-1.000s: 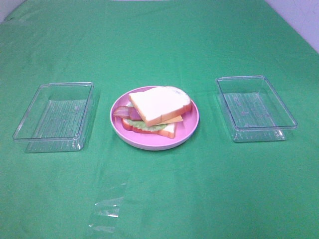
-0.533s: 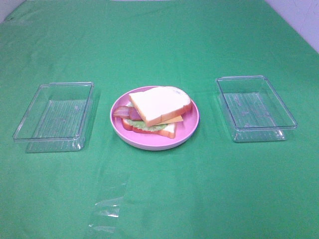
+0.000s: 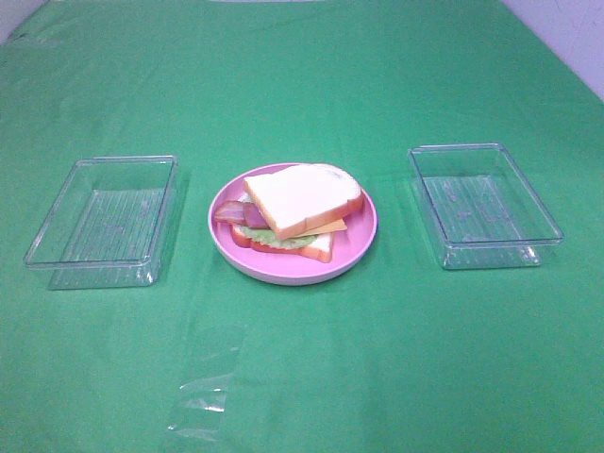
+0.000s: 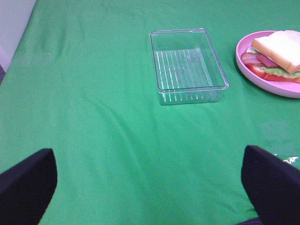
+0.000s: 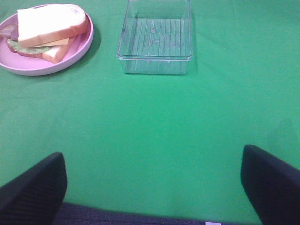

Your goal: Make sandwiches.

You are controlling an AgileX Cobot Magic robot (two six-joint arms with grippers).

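Note:
A stacked toy sandwich (image 3: 293, 212) rests on the round pink plate (image 3: 363, 247) in the middle of the green table: white bread on top, then yellow cheese, bacon, lettuce, a red slice and bread. It also shows in the left wrist view as the sandwich (image 4: 276, 58) and in the right wrist view as the sandwich (image 5: 44, 30). My left gripper (image 4: 150, 187) is open over bare cloth, well short of the left tray. My right gripper (image 5: 152, 185) is open too, holding nothing. Neither arm shows in the high view.
An empty clear plastic tray (image 3: 104, 217) lies left of the plate and another clear tray (image 3: 481, 203) lies right of it. A scrap of clear film (image 3: 203, 401) lies on the cloth near the front edge. A white wall (image 3: 566, 28) borders the back right.

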